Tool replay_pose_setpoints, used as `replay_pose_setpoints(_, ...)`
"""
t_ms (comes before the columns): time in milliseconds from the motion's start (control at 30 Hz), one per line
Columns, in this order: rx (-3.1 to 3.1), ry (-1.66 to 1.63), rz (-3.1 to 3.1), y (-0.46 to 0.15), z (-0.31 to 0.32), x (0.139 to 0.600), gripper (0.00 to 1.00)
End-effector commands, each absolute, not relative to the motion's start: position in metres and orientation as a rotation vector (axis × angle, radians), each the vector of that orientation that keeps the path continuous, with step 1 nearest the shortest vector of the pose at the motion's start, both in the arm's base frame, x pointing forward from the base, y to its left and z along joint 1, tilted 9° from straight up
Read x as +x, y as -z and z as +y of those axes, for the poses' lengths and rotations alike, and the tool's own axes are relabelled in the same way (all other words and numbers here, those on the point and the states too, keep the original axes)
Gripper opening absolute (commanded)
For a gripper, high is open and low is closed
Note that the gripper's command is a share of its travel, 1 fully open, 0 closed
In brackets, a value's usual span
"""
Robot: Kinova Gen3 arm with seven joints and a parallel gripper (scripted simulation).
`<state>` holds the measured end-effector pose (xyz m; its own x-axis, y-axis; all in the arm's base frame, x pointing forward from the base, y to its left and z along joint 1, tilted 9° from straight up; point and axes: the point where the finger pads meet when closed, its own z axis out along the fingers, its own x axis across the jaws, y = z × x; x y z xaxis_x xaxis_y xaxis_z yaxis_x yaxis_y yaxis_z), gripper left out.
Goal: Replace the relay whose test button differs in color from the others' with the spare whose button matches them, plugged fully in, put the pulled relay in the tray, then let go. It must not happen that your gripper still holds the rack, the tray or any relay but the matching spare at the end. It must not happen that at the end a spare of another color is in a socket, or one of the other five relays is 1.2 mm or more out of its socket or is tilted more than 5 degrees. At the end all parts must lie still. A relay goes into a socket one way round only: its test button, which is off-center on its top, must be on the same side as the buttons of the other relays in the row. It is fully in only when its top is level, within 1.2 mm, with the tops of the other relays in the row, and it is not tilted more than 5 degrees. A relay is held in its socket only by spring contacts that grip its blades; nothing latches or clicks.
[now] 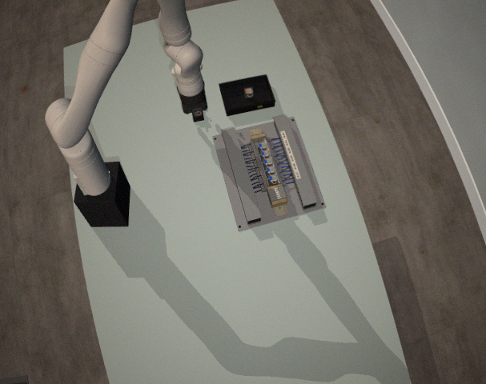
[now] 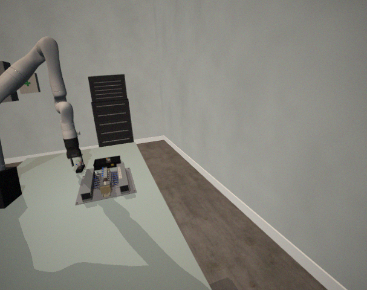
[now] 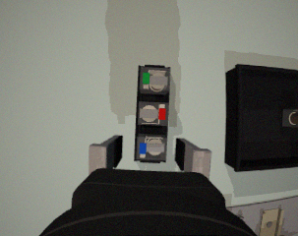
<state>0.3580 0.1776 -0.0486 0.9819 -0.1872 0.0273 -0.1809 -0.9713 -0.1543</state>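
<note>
My gripper (image 1: 198, 112) (image 2: 77, 162) (image 3: 149, 147) is open and empty, its fingers on either side of the blue-button end of a narrow black spare holder (image 2: 80, 169) (image 3: 152, 128). In the wrist view, a spare relay with a blue button (image 3: 152, 147) sits nearest me, button left; the red-button spare (image 3: 152, 113) is in the middle, button right; the green-button spare (image 3: 154, 80) is farthest, button left. The pulled orange-button relay (image 1: 249, 91) (image 3: 294, 118) lies in the black tray (image 1: 234, 103) (image 3: 232, 118). Blue-button relays (image 1: 268, 162) stand in the panel row; the empty socket is too small to make out.
The grey panel plate (image 1: 228, 182) (image 2: 133, 183) lies beside the tray. Wire ducts (image 1: 240, 182) (image 1: 307, 182) flank the row, with blue and black wires between. A tan terminal block (image 1: 278, 201) stands at the row's near end in the top view.
</note>
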Motion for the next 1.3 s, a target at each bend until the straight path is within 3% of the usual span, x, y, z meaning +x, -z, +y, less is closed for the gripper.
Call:
replay_pose_setpoints(0, -2.975, 0.066, 0.278, 0.0468, 0.1776, 0.3589, 1.00)
replay_pose_setpoints(1267, -2.977, 0.061, 0.277, 0.0382, 0.1763, 0.3596, 1.00)
